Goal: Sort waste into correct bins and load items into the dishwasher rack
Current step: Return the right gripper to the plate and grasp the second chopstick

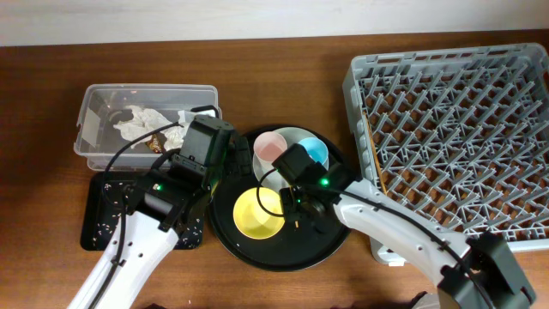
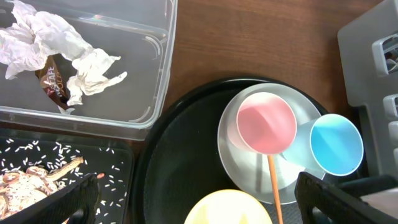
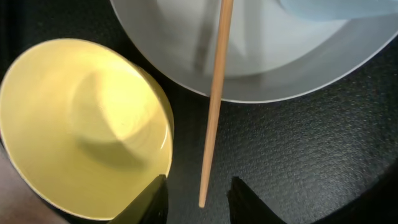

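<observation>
Overhead, right arm: right gripper (image 1: pixel 293 204) is hovering over the round black tray (image 1: pixel 257 253), just beside the yellow bowl (image 1: pixel 257 215).
Overhead, left arm: left gripper (image 1: pixel 233 161) is hanging at the round black tray's left edge.
Overhead, dishes: pink cup (image 1: pixel 270 148) and blue cup (image 1: pixel 316 152) are sitting side by side on the plate (image 1: pixel 296 135), at the round tray's far side.
Overhead, bins: clear box (image 1: pixel 86 129) is holding tissues (image 1: pixel 141 123); the shallow black tray (image 1: pixel 103 215) is lying just in front of it (partly hidden by the left arm).
Overhead, dishwasher rack (image 1: pixel 353 112): standing right of the round tray.
Left wrist, gripper: fingers (image 2: pixel 68 202) are standing wide apart, gripping nothing.
Left wrist, waste: tissues and a brown wrapper (image 2: pixel 53 81) are lying in the clear box; food scraps (image 2: pixel 25 180) are lying in the shallow black tray.
Left wrist, chopstick (image 2: pixel 273 186): lying from the plate towards the yellow bowl.
Right wrist, gripper: fingertips (image 3: pixel 152 199) are standing apart on either side of the chopstick's near end, not touching it.
Right wrist, surroundings: the chopstick is crossing the plate's rim; the yellow bowl is sitting just left of it.
</observation>
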{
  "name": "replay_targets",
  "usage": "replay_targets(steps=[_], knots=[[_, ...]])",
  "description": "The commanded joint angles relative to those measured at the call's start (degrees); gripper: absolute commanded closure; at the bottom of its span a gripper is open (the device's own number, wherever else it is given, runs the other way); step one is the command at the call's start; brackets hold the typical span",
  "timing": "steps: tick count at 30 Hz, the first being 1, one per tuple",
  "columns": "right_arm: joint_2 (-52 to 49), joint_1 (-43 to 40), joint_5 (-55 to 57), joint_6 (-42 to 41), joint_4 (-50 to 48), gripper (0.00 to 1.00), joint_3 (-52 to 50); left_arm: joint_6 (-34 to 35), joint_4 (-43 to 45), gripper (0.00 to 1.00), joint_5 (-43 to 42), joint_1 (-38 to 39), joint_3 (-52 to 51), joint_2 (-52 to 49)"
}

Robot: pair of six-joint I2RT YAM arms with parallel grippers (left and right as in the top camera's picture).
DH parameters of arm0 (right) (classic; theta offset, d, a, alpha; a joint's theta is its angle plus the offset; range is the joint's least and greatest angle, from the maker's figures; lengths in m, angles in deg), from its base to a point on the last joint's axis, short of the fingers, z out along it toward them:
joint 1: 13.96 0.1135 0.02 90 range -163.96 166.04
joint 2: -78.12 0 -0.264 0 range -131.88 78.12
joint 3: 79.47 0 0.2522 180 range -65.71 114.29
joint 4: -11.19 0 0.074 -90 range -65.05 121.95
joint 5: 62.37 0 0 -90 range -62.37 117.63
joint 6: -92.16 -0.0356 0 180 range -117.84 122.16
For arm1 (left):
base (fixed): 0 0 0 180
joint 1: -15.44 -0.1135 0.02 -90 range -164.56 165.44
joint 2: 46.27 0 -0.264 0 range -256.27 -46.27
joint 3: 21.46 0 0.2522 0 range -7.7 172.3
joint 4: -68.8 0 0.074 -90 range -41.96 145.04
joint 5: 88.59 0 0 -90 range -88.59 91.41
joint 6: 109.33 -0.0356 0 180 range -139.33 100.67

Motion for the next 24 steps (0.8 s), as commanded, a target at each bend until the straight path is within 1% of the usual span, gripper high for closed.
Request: replay_targets(steps=[1,7,12,14,15,16,19,21,24], knots=[[-2.64,0.31,1.11,-1.81,-1.57,0.66,-1.16,0.31,0.09,0.01,-0.22,-0.24,0.90,0.28],[-6.80,0.31,1.11,-2.03,-3.06,0.68,-1.46,0.31,0.09,0.01,-0.22,-0.24,0.90,0.28],[-7.17,0.28,1.11,-2.23,-3.48,0.68,-1.49,0.31,0.09,0.01,-0.22,-0.24,0.90,0.28],[-7.17,0.31,1.09,-2.45,-3.48,0.73,-1.57,0.31,0.09,0.01,-0.22,-0.24,0.90,0.28],[-7.17,0.31,1.07,-3.41,-3.48,0.77,-1.90,0.31,0.09,0.01,-0.22,-0.24,0.90,0.28],[-7.17,0.31,1.09,-3.76,-3.61,0.79,-2.16,0.31,0.09,0.01,-0.22,-0.24,0.90,0.28],[-7.17,0.28,1.07,-3.93,-3.82,0.81,-2.89,0.31,0.09,0.01,-0.24,-0.24,0.90,0.28],[-7.15,0.31,0.87,-3.96,-3.91,0.85,-2.86,0.31,0.09,0.01,-0.22,-0.24,0.90,0.28],[-7.15,0.24,0.90,-3.96,-4.09,0.86,-2.82,0.31,0.11,0.01,-0.22,-0.24,0.90,0.28]])
